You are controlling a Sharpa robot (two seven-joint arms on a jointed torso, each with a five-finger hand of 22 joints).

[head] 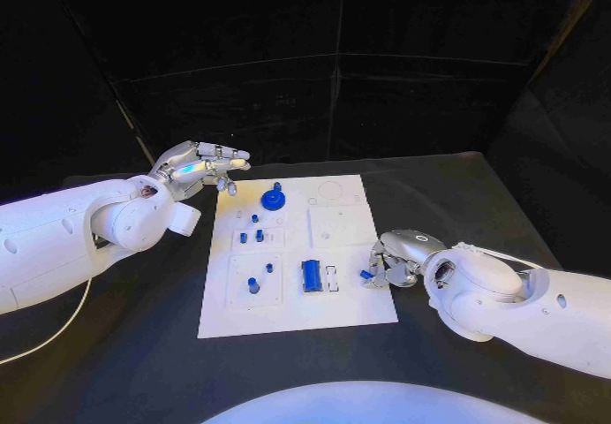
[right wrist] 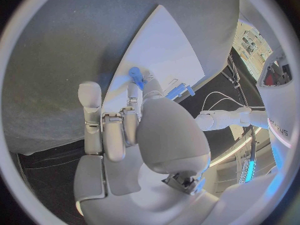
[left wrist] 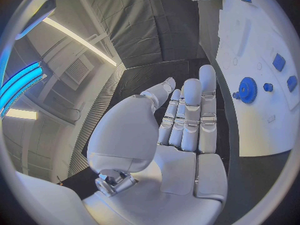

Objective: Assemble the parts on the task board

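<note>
The white task board (head: 343,305) lies in the middle of the black table. On it are a blue gear (head: 274,199), several small blue pegs (head: 259,235) and a blue block (head: 311,275). My right hand (head: 395,261) rests at the board's right edge, level with the block, and pinches a small blue part (head: 365,275) at its fingertips. In the right wrist view the small blue part (right wrist: 135,75) sits just over the board (right wrist: 162,45). My left hand (head: 204,166) hangs above the board's far left corner. Its fingers (left wrist: 190,112) are straight and hold nothing, beside the gear (left wrist: 247,90).
Empty recesses and outlines mark the board's far right part (head: 334,190). A thin white slot (head: 332,279) lies next to the block. A pale cable (head: 57,331) runs over the table under my left arm.
</note>
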